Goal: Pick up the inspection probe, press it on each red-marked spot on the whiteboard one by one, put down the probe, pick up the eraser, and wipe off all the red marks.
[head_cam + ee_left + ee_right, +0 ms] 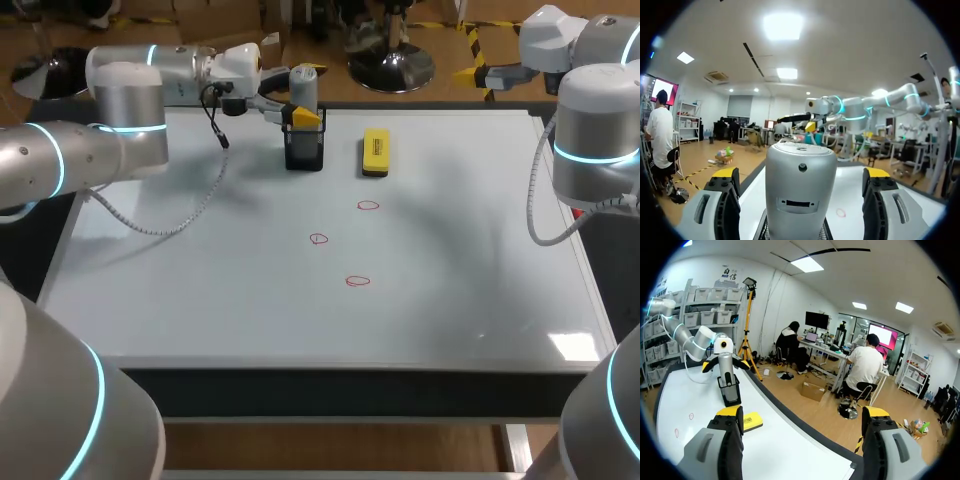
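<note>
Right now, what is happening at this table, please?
The left gripper is at the inspection probe, which stands in its black holder at the far edge of the whiteboard. Its open fingers flank the probe without touching. The yellow eraser lies beside the holder, and three red marks are unwiped. The right gripper is open and holds nothing.

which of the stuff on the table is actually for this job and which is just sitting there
For the job:
inspection probe
red marks
whiteboard
yellow eraser
left gripper, open on either side of the probe

Just there:
black holder in which the probe stands
grey cable hanging from the left arm
right gripper, open and holding nothing
</note>
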Controlling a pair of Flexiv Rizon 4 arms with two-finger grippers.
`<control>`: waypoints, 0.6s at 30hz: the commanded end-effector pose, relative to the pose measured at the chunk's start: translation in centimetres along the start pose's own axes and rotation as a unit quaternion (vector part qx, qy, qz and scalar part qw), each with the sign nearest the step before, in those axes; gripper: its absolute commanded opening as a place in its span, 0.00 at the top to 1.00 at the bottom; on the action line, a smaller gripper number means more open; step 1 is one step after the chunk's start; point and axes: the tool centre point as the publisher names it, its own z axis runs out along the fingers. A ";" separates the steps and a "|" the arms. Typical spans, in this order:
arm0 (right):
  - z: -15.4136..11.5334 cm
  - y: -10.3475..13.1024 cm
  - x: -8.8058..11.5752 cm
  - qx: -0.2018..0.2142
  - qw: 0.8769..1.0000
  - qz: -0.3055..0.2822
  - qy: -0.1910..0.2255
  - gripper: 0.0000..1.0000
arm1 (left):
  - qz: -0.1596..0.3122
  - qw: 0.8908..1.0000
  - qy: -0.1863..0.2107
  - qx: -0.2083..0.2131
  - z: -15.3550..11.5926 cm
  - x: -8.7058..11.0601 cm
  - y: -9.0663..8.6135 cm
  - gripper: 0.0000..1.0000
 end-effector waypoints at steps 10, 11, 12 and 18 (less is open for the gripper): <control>0.0 0.0 0.0 0.000 1.000 0.000 0.000 0.00 | 0.000 1.000 -0.003 0.003 -0.8 -0.2 0.1 0.31; 0.0 0.0 0.0 0.000 1.000 0.000 0.000 0.00 | -0.001 1.000 -0.004 0.003 -0.8 -0.2 0.1 0.51; 0.0 0.0 0.0 0.000 1.000 0.000 0.000 0.00 | 0.000 1.000 -0.005 0.003 -0.9 -0.2 0.1 0.56; 0.0 0.0 0.0 0.000 1.000 0.000 0.000 0.00 | 0.009 1.000 0.000 0.000 -1.0 0.1 -0.1 1.00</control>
